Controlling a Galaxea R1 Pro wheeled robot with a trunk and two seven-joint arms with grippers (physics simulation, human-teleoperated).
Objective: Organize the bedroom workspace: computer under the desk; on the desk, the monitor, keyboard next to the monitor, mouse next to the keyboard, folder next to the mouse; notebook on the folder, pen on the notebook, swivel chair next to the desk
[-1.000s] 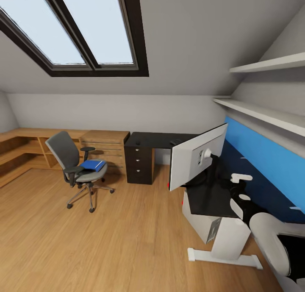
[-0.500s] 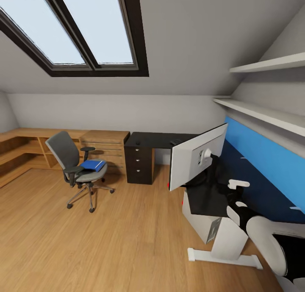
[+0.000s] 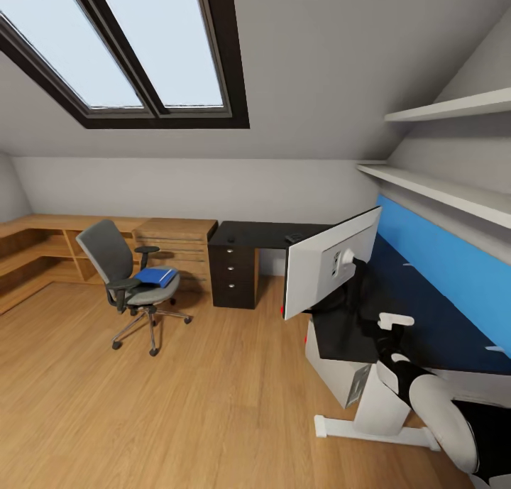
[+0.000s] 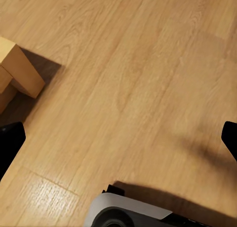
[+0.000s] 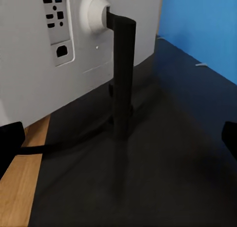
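Observation:
The monitor [image 3: 332,263] stands on the black desk [image 3: 419,319] with its white back toward me. In the right wrist view its back [image 5: 74,44] and thin black neck [image 5: 122,74] are close ahead. My right gripper [image 3: 392,327] hovers open over the desk top [image 5: 168,168], a short way behind the neck, holding nothing. The light grey computer [image 3: 333,365] sits under the desk. The swivel chair [image 3: 117,269] stands out on the floor to the left, with the blue folder [image 3: 157,276] on its seat. My left gripper [image 4: 120,140] is open above bare wooden floor.
The desk's black drawer unit [image 3: 232,272] stands beside a light wooden chest of drawers [image 3: 174,244] and low wooden shelving [image 3: 35,251]. A blue wall panel [image 3: 454,276] backs the desk under two white shelves [image 3: 440,191]. A white desk foot [image 3: 376,429] rests on the floor.
My right arm has drawn back from the monitor toward me and sunk lower in the head view. The chair, folder and monitor have not moved.

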